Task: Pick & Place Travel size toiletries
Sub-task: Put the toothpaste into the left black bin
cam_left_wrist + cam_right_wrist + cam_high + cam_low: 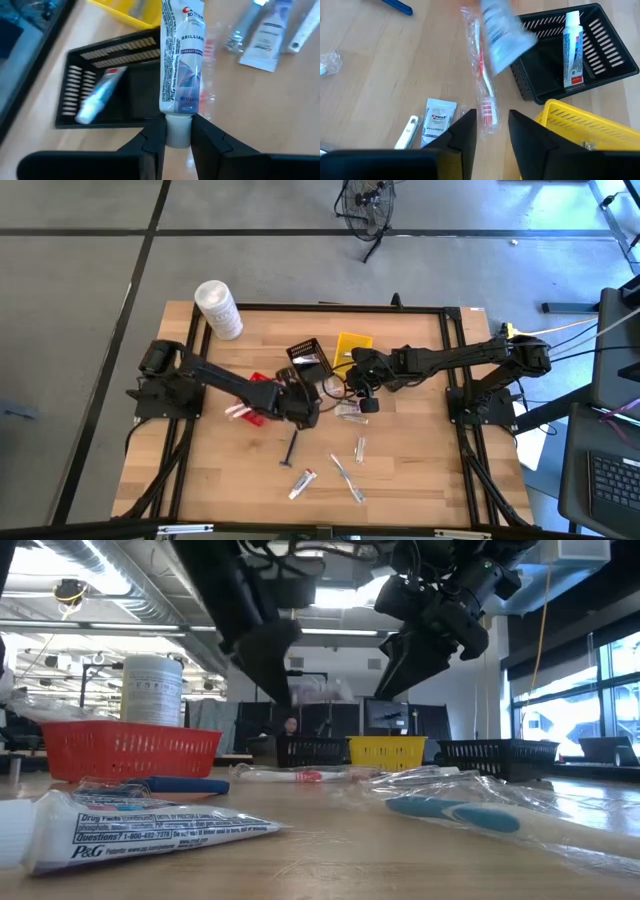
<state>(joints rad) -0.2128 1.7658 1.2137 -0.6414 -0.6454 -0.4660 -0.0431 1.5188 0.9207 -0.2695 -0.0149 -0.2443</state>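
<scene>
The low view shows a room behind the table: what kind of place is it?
Probably a robotics lab or workshop, not a home. Exposed ducts run under the ceiling, the wooden table sits in a black metal frame on a bare floor, and a desk with a keyboard stands beside it.

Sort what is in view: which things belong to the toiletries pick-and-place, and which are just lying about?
Job:
- toothpaste tube, held by its cap in the left gripper
- tube in the black basket
- wrapped toothbrush under the right gripper
- sachet
- yellow basket

Lying about:
- white tub
- red basket
</scene>
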